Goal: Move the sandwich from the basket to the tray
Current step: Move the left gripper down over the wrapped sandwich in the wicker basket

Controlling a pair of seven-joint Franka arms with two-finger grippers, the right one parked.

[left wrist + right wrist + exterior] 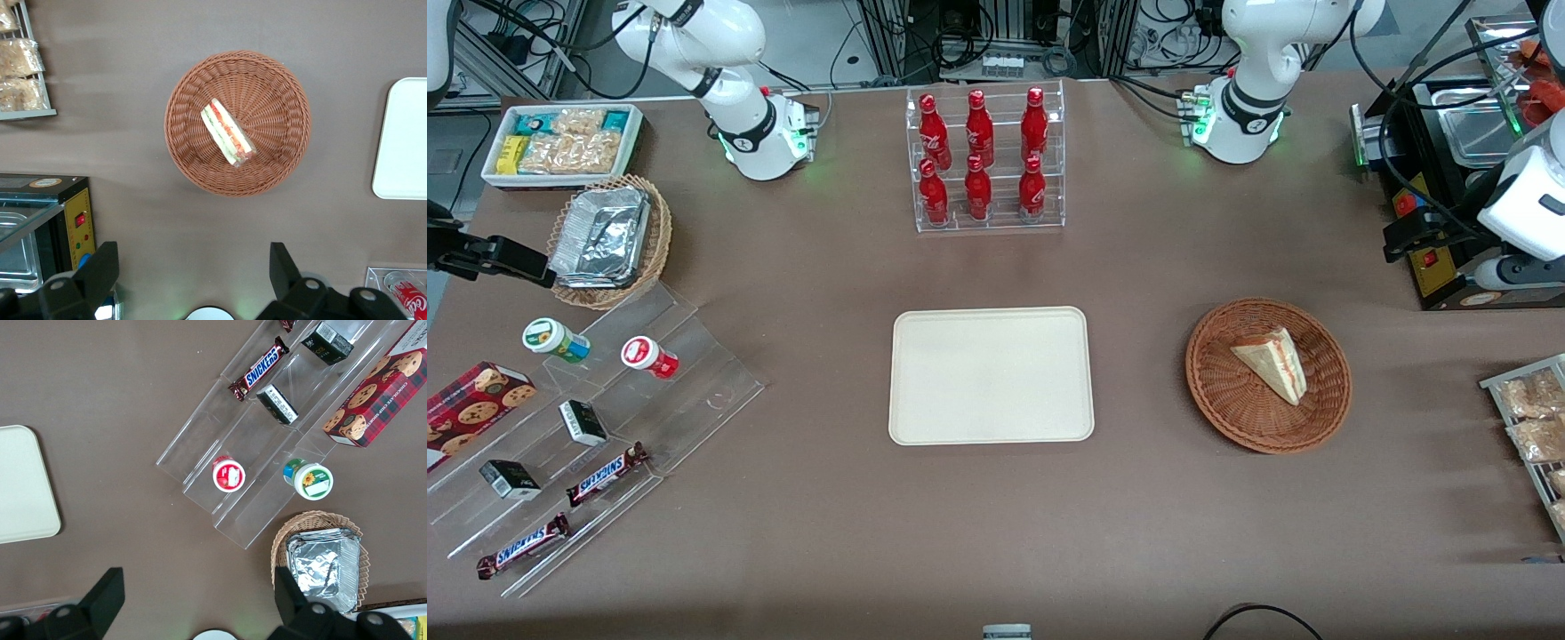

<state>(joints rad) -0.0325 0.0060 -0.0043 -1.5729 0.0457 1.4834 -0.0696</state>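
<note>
Step in hand: approach. You have not yet made contact with the sandwich (228,132), which lies on its side in the basket (280,100), cut edge with red and green filling facing up toward the wrist camera. The gripper (193,270) hangs well above the table, off the basket's rim rather than over its centre, with its 2 fingers (283,267) spread wide and nothing between them. The tray (991,374) sits bare, beside the basket toward the parked arm's end of the table.

Next move, as judged from this position:
1. Bring the gripper over the sandwich.
2. Align the fingers across the wedge's 2 bread faces.
3. Descend inside the basket wall without touching the rim.
</note>
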